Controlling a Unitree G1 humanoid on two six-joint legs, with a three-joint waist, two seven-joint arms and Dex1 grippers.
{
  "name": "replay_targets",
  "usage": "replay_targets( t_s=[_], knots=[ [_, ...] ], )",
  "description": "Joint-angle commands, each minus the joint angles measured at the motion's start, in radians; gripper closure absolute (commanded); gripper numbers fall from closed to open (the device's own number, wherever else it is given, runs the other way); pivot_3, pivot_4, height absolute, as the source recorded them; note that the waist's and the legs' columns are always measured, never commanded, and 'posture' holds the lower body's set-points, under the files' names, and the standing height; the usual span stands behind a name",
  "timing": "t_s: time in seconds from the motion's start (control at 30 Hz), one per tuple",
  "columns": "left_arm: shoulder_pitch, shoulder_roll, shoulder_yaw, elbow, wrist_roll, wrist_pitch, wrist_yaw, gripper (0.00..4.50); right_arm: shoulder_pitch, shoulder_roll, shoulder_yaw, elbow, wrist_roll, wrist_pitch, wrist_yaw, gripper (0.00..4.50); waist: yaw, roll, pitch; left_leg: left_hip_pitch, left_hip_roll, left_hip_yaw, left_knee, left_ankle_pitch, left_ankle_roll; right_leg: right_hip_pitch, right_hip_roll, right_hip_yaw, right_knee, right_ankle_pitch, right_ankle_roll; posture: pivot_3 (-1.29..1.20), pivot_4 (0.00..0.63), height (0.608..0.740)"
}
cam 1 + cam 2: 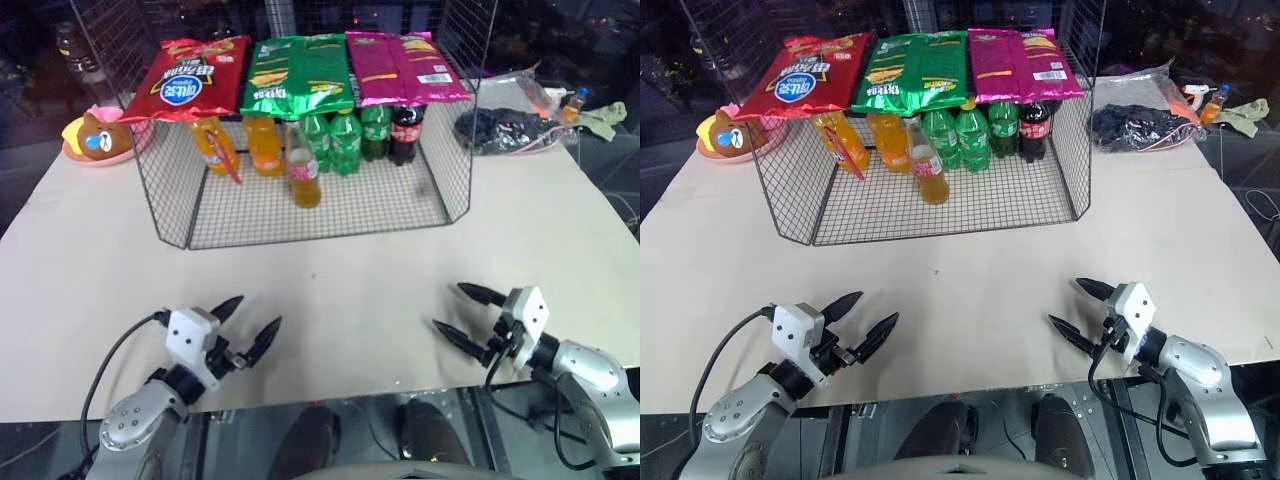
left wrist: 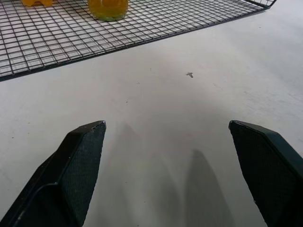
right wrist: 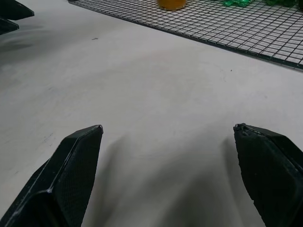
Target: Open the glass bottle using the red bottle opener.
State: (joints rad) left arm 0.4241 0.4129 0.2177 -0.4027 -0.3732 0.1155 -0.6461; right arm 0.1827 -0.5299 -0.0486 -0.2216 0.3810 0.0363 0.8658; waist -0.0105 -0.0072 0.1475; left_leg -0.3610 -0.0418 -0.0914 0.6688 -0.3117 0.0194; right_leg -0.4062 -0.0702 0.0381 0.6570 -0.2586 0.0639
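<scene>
Nearest to us, our left gripper (image 1: 250, 325) hangs just above the near part of the pale table (image 1: 350, 290), its two black fingers spread wide with nothing between them; our right gripper (image 1: 464, 312) sits across from it on the other side, likewise wide apart and empty. The two point inward toward each other, well apart, with bare tabletop between them. Farther out stands a black wire rack (image 1: 300, 215) with a mesh floor and mesh walls, open toward us. The glass bottle (image 1: 303, 168) stands upright on that mesh floor, ahead of the other drinks and nearest the open front, its orange contents and red-and-white label showing. To its left, the red bottle opener (image 1: 230, 160) leans tilted against a plastic orange-drink bottle (image 1: 214, 142), with a second orange bottle (image 1: 263, 143) beside it. Behind the glass bottle stand green soda bottles (image 1: 345, 138) and a dark cola bottle (image 1: 405, 132). On top of the rack lie three snack bags: red (image 1: 190, 75), green (image 1: 298, 72) and magenta (image 1: 402, 65). Beyond the rack's left corner sits a plush toy (image 1: 100, 135); at the far right lies a dark bundle (image 1: 500, 128).
</scene>
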Motion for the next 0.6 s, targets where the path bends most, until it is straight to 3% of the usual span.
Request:
replay_targets(
  t_s=[0.03, 0.37, 0.6],
  knots=[
    [0.002, 0.001, -0.01, -0.001, 0.01, -0.016, 0.003, 0.17, -0.01, 0.003, -0.011, -0.016, 0.008, -0.02, 0.004, 0.05, 0.0, 0.0, 0.0, 0.0, 0.0, 0.0, 0.0, 0.0, 0.0, 0.0, 0.0, 0.0, 0.0, 0.0, 0.0, 0.0, 0.15, 0.74],
    [-0.056, -0.017, 0.031, -0.003, -0.061, -0.007, 0.019, 0.17, -0.055, 0.012, 0.023, -0.071, 0.027, 0.007, 0.01, 0.05, 0.0, 0.0, 0.0, 0.0, 0.0, 0.0, 0.0, 0.0, 0.0, 0.0, 0.0, 0.0, 0.0, 0.0, 0.0, 0.0, 0.15, 0.74],
    [-0.331, -0.026, 0.103, 0.119, -0.028, -0.024, 0.171, 0.17, -0.169, 0.077, 0.116, -0.239, 0.081, 0.109, -0.047, 0.05, 0.001, 0.0, 0.0, 0.0, -0.001, -0.002, 0.001, 0.002, -0.003, 0.0, 0.001, -0.002, 0.002, 0.0, 0.0, 0.0, 0.15, 0.74]
  ],
)
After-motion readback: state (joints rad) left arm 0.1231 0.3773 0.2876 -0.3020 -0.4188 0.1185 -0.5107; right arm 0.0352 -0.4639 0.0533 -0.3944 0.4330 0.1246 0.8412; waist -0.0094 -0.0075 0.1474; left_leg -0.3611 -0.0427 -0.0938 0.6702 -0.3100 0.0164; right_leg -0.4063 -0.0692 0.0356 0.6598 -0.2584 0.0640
